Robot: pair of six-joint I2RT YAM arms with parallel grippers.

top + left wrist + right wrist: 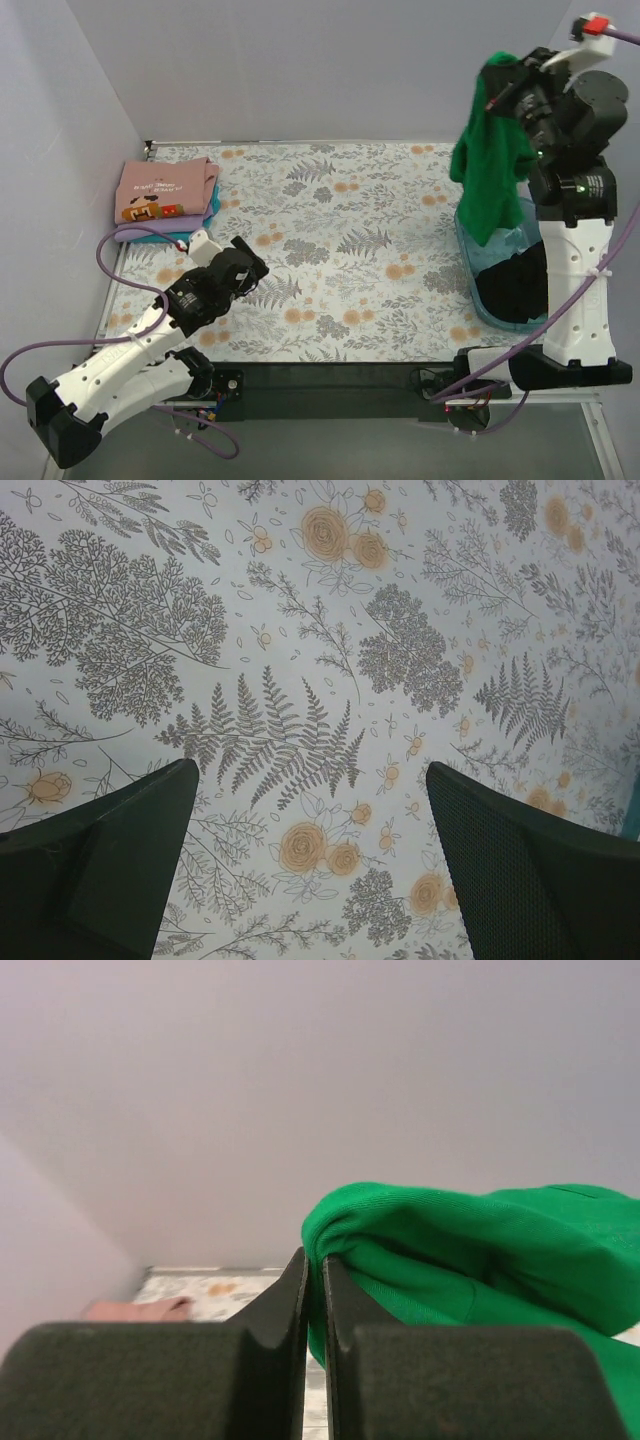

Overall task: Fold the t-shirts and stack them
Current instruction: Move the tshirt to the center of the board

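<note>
Our right gripper point(313, 1260), jaws pressed on a fold, holds the green t-shirt point(490, 170) dangling limp at 2 o'clock above the bin point(477, 292). Light, soft and floppy, we judge; a shoulder or hem corner would suit our left gripper point(310, 770), spread wide at 8 o'clock.

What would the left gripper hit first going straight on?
Likely the floral tablecloth: the open left gripper points down at it, with nothing else in the way. Depth is unclear.

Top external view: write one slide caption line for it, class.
Right gripper holds a green t-shirt above the teal bin; open left gripper hangs near the folded pink t-shirt.
</note>
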